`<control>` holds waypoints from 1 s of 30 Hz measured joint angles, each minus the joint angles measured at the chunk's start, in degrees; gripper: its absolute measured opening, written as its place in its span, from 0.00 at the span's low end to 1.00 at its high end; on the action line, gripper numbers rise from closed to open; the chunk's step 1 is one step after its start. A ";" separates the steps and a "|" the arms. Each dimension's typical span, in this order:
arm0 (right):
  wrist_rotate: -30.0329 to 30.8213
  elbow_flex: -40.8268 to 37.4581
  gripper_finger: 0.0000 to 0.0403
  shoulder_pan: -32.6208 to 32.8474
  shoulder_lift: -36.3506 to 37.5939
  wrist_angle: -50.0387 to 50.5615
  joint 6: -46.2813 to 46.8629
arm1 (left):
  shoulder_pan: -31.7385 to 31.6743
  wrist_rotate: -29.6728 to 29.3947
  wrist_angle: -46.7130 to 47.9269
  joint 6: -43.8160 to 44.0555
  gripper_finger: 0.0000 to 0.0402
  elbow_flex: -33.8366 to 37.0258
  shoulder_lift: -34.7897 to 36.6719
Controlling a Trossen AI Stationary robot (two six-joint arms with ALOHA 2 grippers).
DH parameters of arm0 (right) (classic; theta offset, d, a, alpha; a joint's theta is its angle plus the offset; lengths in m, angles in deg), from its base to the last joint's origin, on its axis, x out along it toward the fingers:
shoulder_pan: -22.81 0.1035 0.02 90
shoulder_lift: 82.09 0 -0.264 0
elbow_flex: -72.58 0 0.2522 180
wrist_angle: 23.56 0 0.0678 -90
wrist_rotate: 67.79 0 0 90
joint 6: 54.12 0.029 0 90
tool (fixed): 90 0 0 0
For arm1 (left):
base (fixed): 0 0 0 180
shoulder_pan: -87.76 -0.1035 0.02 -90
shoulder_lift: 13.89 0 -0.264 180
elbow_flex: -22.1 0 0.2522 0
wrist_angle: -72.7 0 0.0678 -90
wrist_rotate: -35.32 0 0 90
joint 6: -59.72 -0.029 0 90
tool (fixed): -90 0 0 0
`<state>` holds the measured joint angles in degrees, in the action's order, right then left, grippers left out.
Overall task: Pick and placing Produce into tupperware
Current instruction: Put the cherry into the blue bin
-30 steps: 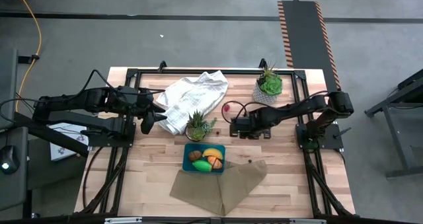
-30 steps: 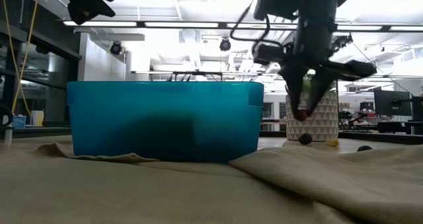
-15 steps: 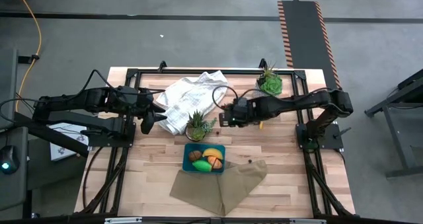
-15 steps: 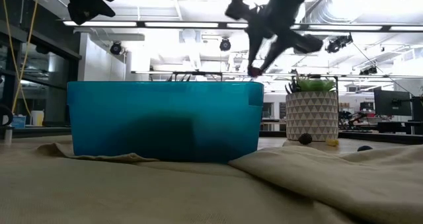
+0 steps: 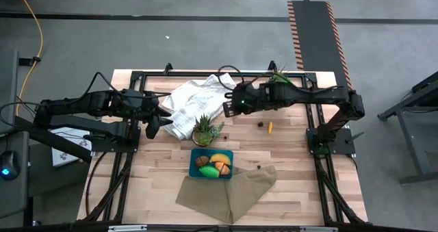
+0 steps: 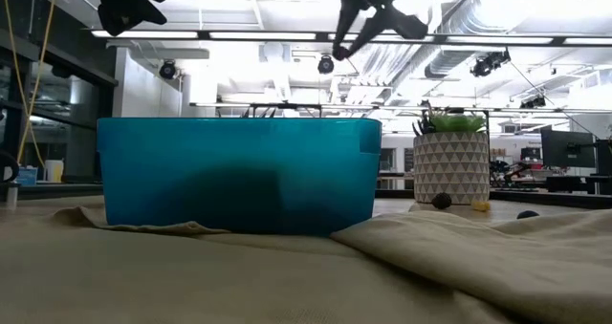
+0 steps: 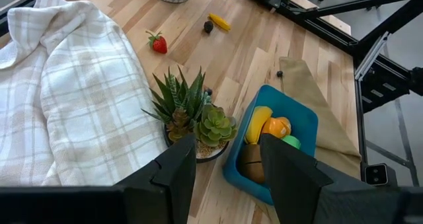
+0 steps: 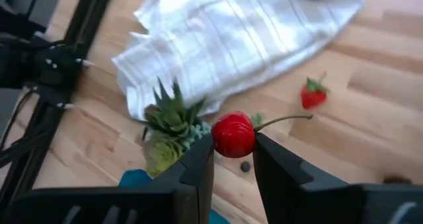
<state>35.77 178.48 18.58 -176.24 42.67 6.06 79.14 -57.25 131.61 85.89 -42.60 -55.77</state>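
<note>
The teal tupperware (image 5: 211,163) (image 6: 239,176) sits on a tan cloth (image 5: 229,191) and holds a banana, a kiwi, a green piece and an orange piece. My right gripper (image 5: 229,107) (image 6: 349,37) hangs high above the table between the white towel and the far potted plant, shut on a round red fruit (image 8: 232,135) with a thin green stem. A strawberry (image 8: 312,95) (image 7: 158,44), a dark berry (image 5: 261,124) and a yellow piece (image 5: 269,127) lie on the wood. My left gripper (image 5: 154,126) (image 7: 228,178) waits at the left, open and holding nothing. My right gripper pinches the round red fruit by its two opposite sides (image 8: 218,137) between the fingertips. The fingers slant downward from the table's right side. The fruit is lifted clear of the table, its stem (image 8: 284,119) sticking out sideways past one finger.
A spiky potted plant (image 5: 205,129) stands just behind the tupperware; another (image 5: 279,81) is at the far right, partly under my right arm. The white towel (image 5: 198,98) lies at the far middle. A tiny dark berry (image 5: 257,167) rests beside the cloth.
My right gripper has risen well above the table with the red fruit and swung toward the far left, over the towel's edge, rolling its wrist as it went. The fingers have stayed shut on the fruit. The left arm has kept still.
</note>
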 joint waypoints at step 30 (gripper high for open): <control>-5.32 26.68 0.21 -2.49 0.00 6.90 -31.38 | 0.02 0.04 0.00 11.74 0.39 0.00 0.00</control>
<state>30.45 205.16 16.09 -176.24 49.57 -25.32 79.16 -57.20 131.61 97.63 -42.60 -55.77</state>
